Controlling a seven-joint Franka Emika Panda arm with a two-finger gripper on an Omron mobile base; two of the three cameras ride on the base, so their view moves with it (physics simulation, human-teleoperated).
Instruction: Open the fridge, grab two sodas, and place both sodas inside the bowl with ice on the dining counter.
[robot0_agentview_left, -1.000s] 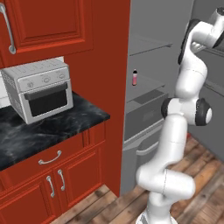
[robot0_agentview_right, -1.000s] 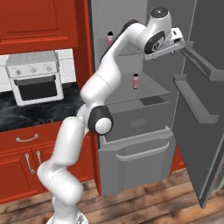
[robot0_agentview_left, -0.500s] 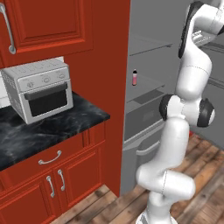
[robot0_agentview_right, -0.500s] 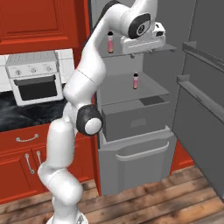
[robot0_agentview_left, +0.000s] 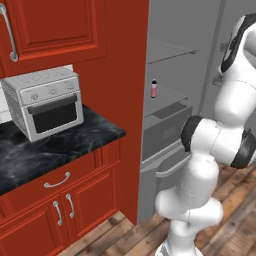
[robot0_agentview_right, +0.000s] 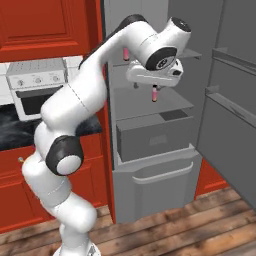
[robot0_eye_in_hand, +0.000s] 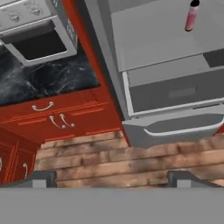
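Note:
The grey fridge stands open, its door swung out to the right. One pink soda with a dark cap stands upright on the middle shelf, and it also appears as the soda and the soda. A second soda on the shelf above is partly hidden by my arm. My gripper hangs in front of the shelves, pointing down. It is open, and the gripper holds nothing. The bowl and the dining counter are out of view.
A white toaster oven sits on a black marble counter over red drawers, left of the fridge. Red cabinets hang above it. The fridge's bottom drawer is shut. The floor is wooden.
The arm has swung left from the open door to the front of the shelves, and the hand has turned to point down. The jaws have stayed wide apart. Both sodas have stayed put.

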